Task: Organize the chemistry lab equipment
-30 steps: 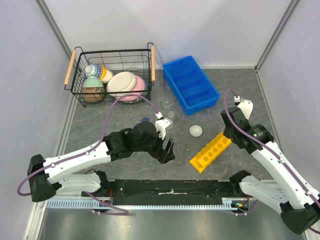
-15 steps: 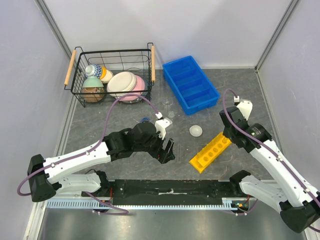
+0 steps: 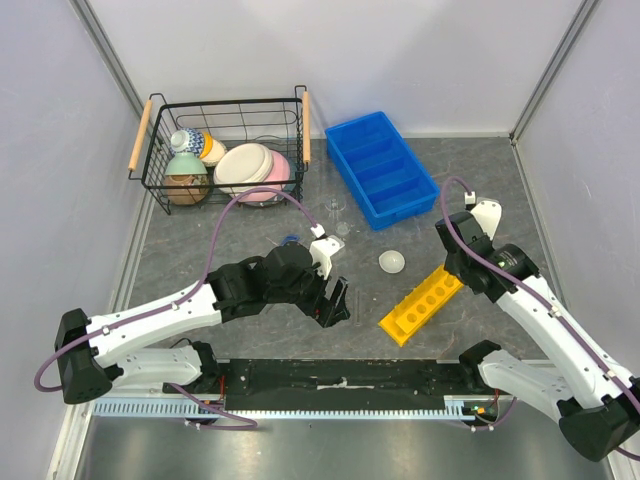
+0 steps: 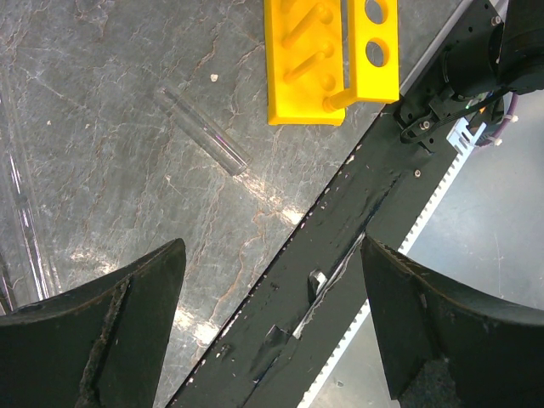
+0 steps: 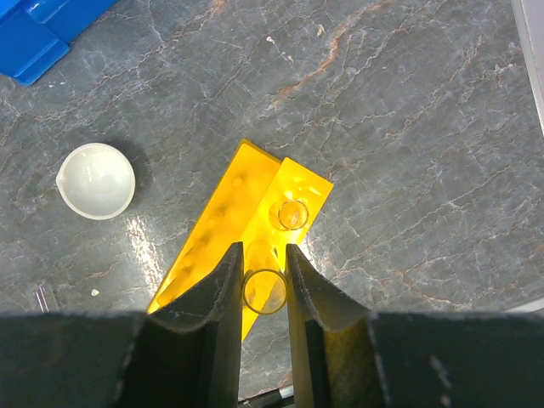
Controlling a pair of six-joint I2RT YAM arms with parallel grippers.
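Observation:
The yellow rack (image 3: 420, 303) lies on the table at the right, and also shows in the right wrist view (image 5: 223, 223) and the left wrist view (image 4: 331, 59). My right gripper (image 5: 265, 293) is shut on an upright clear test tube (image 5: 265, 291) just above the rack; one tube (image 5: 291, 214) stands in the rack's end hole. The white domed dish (image 3: 391, 262) sits left of the rack. My left gripper (image 4: 272, 340) is open and empty above the table's front edge. A clear tube (image 4: 201, 130) lies on the table near it. A small glass vessel (image 3: 333, 207) stands by the bin.
A blue divided bin (image 3: 381, 168) stands at the back centre. A wire basket (image 3: 225, 150) with ceramic bowls and cups stands at the back left. More thin glass tubes (image 4: 21, 212) lie at the left wrist view's left edge. A black rail (image 3: 340, 375) runs along the front.
My right arm has shifted slightly, keeping the held tube over the rack. The left arm has not moved.

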